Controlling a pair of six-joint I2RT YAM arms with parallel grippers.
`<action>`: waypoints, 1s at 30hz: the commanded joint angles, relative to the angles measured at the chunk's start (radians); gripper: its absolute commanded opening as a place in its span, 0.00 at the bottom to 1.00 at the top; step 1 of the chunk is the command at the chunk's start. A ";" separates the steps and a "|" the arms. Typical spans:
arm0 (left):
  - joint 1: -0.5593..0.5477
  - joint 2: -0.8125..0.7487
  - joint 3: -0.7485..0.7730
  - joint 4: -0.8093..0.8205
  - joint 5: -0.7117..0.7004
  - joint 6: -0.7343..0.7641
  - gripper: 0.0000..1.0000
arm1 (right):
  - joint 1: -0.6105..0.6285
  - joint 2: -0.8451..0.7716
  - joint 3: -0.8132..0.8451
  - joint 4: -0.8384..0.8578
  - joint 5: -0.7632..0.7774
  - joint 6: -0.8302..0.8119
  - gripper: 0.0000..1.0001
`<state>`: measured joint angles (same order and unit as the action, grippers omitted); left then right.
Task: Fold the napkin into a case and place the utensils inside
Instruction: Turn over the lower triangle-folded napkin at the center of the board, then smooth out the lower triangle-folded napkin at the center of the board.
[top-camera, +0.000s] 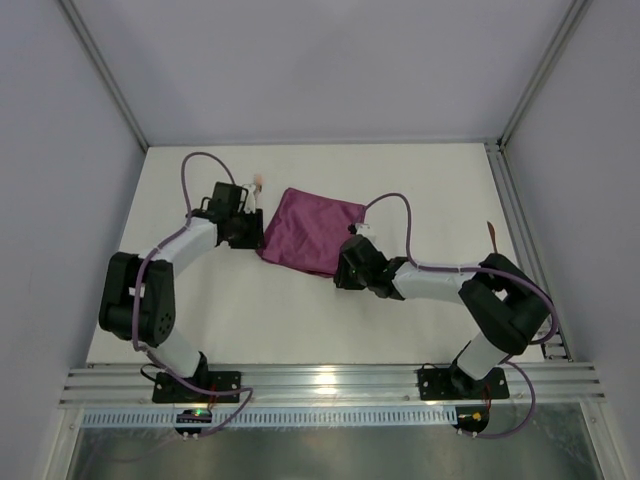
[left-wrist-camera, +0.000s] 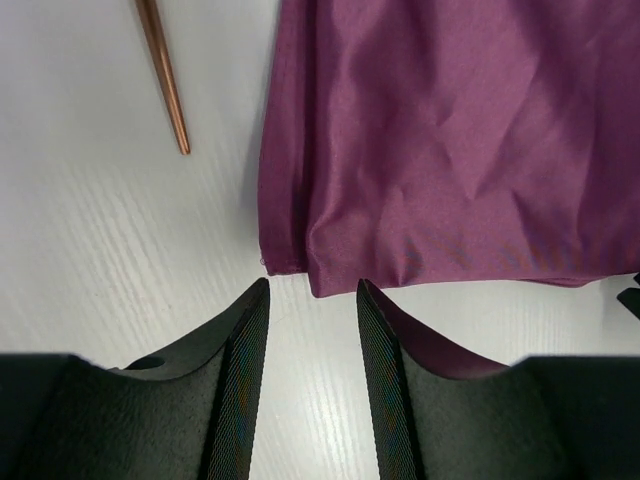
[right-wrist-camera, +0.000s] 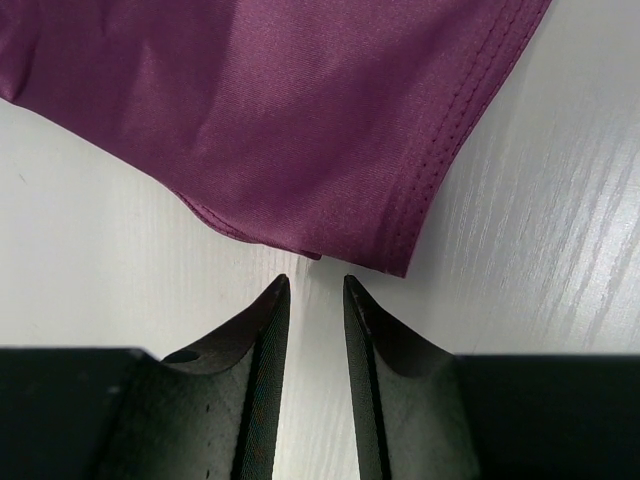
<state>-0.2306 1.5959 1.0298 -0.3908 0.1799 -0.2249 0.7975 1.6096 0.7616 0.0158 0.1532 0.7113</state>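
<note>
From the top camera, the purple napkin (top-camera: 312, 233) lies in the middle of the white table (top-camera: 300, 320). It looks a bit crooked and is not a long thin case yet. The left gripper (top-camera: 256, 232) sits at the napkin's left edge. The right gripper (top-camera: 343, 268) sits at its lower right edge. I think each arm waits at its own side so both can lift the cloth together for a fold. A pale-headed utensil (top-camera: 259, 182) lies just above the left gripper. A thin brown utensil (top-camera: 491, 233) lies far off at the right of the frame. Both are outside the cloth.

In the left wrist view, the left gripper (left-wrist-camera: 312, 286) is partly open with only bare table in the gap. The napkin (left-wrist-camera: 450, 140) fills the upper right, and its corner lies just above the fingers (left-wrist-camera: 240, 370). A little cloth shows beside the right-hand finger. A copper-brown handle (left-wrist-camera: 165, 80) lies at the upper left, apart from the cloth.

In the right wrist view, the right gripper (right-wrist-camera: 315, 282) has a narrow gap and holds nothing. The napkin's (right-wrist-camera: 300, 110) stitched corner is just above the tips, so it looks lined up for a pinch.
</note>
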 joint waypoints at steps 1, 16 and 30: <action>-0.003 0.071 0.001 -0.037 0.007 0.019 0.42 | 0.008 0.009 0.016 0.056 0.013 0.019 0.32; -0.009 0.151 0.027 -0.019 0.056 -0.016 0.34 | 0.016 0.044 0.041 0.078 0.052 0.019 0.31; -0.009 0.144 0.041 -0.031 0.072 -0.022 0.00 | 0.016 0.058 0.042 0.101 0.088 0.030 0.23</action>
<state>-0.2363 1.7424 1.0325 -0.4240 0.2390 -0.2470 0.8062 1.6615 0.7761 0.0765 0.1879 0.7193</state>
